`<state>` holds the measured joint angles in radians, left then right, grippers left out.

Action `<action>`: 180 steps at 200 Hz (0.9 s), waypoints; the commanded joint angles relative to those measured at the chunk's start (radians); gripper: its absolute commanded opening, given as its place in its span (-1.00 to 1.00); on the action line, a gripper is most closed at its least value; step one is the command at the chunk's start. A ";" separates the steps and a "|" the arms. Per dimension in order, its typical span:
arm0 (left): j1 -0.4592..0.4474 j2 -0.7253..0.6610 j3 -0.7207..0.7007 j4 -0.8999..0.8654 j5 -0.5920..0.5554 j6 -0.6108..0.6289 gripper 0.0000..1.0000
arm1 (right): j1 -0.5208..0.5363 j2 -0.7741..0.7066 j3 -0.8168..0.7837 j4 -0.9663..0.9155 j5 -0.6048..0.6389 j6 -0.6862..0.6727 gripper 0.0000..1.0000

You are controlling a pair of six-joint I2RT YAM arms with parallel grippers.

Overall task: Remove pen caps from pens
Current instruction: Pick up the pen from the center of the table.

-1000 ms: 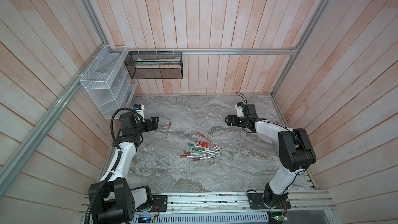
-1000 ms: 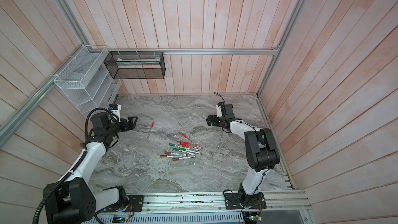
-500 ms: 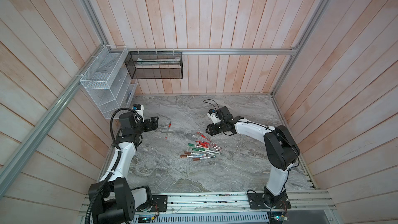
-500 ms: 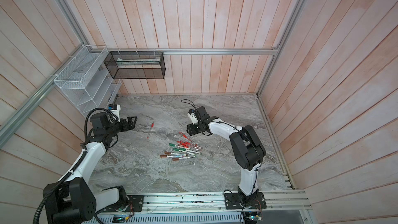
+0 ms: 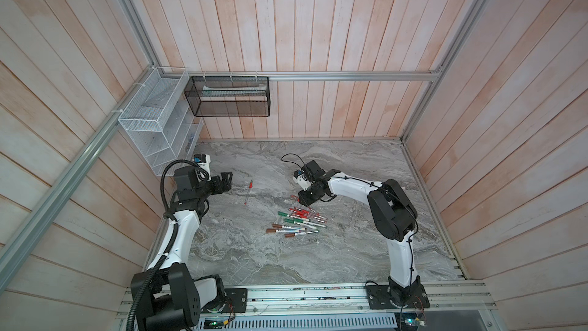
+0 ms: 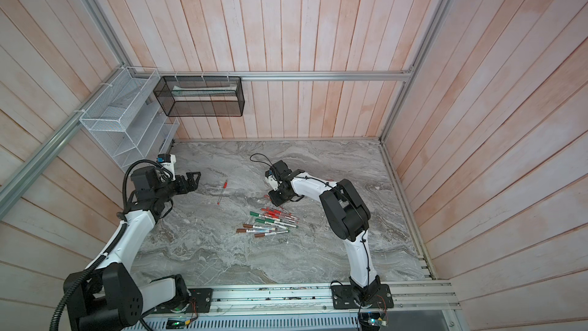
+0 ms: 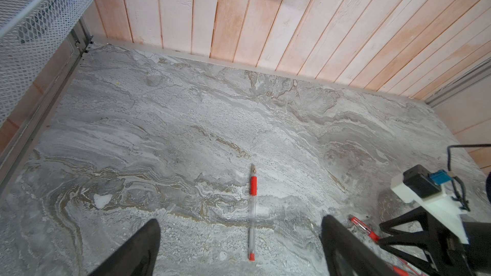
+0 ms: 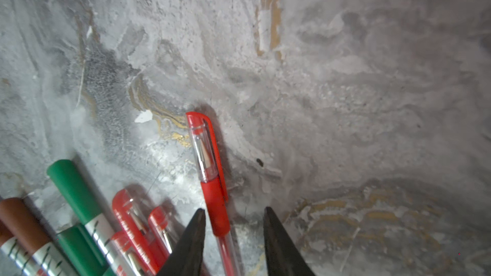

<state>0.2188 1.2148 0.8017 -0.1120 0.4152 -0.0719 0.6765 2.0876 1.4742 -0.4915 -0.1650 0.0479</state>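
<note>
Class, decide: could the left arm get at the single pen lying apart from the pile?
Probably yes: the left gripper is open, facing the single pen, which lies alone on the table just ahead of its fingers, with nothing between them.

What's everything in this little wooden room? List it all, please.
table: one, grey marble, under everything.
pile of pens: about a dozen, red, green and brown ends, mid-table.
red capped pen: one, at the pile's edge.
lone pen: one, clear with red grip, uncapped, apart from the pile.
white wire basket: one, on the wall by the left arm.
black mesh basket: one, on the back wall.
left gripper: one, black, open, near the lone pen.
right gripper: one, black, closing astride the red capped pen.
</note>
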 commanded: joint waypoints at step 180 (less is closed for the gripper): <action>-0.012 0.027 0.130 -0.078 0.124 -0.034 0.90 | -0.061 -0.045 0.120 -0.004 0.009 0.067 -1.00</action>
<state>0.2203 1.2263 0.8368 -0.1516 0.4500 -0.0814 0.6613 2.1201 1.5620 -0.5423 -0.1177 0.0387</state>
